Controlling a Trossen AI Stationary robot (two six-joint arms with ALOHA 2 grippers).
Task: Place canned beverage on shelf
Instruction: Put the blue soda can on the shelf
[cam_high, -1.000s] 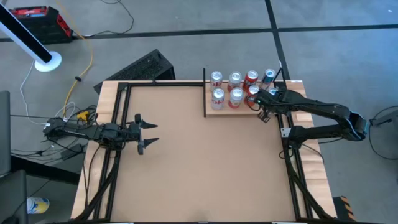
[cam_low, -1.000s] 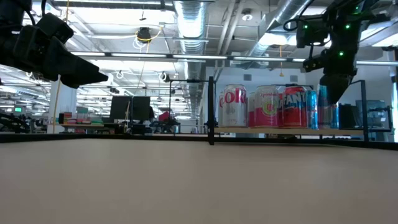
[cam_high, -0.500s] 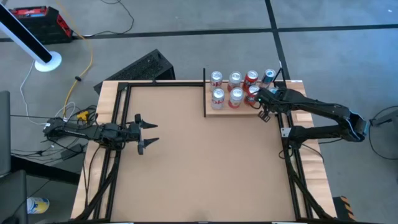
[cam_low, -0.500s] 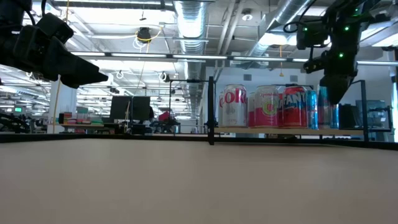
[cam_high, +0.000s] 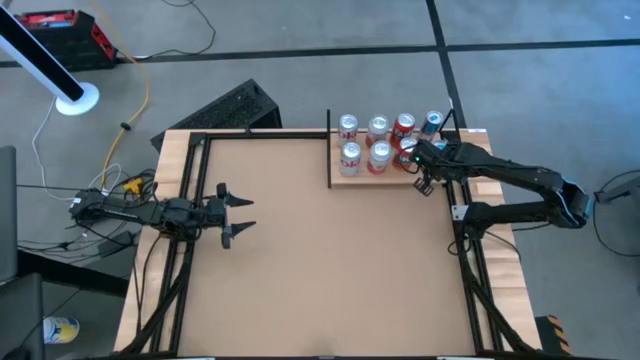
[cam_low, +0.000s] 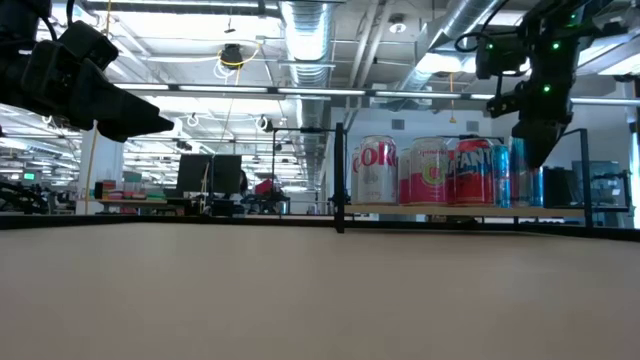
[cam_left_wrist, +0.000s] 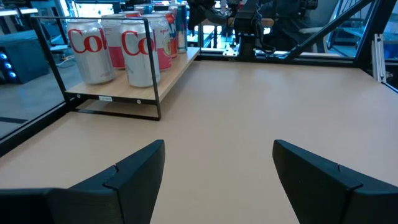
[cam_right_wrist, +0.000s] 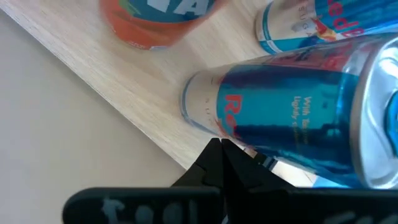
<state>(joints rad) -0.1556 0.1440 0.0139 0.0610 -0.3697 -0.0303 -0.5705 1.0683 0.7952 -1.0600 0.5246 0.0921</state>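
Note:
The shelf (cam_high: 342, 179) is a pale wood plank with thin black posts at the table's far right. It carries several cans: silver-and-red ones (cam_high: 350, 154), red ones (cam_high: 404, 125) and a blue one (cam_high: 432, 122). My right gripper (cam_high: 421, 166) is over the shelf's right end, shut and empty beside a slim blue can (cam_right_wrist: 292, 112), which also shows in the low view (cam_low: 521, 172). In the high view the gripper hides this can. My left gripper (cam_high: 238, 216) hovers open and empty over the table's left side, also seen in its wrist view (cam_left_wrist: 217, 168). My right gripper is close to the slim blue can's side wall (cam_right_wrist: 249, 134), about mid-height. Both dark fingers show, closed together. The fingers come slanting down from above. The can stands upright with its bottom rim (cam_right_wrist: 189, 102) on the shelf plank (cam_right_wrist: 124, 81).
An orange can (cam_right_wrist: 155, 18) and the second blue can (cam_right_wrist: 311, 25) stand close beside the one by my right gripper. The black table frame rail (cam_high: 462, 215) runs under the right arm. A wide stretch of brown tabletop (cam_high: 330, 270) lies between the two arms.
My right gripper has stayed in place, at the same height. The blue can has stayed upright.

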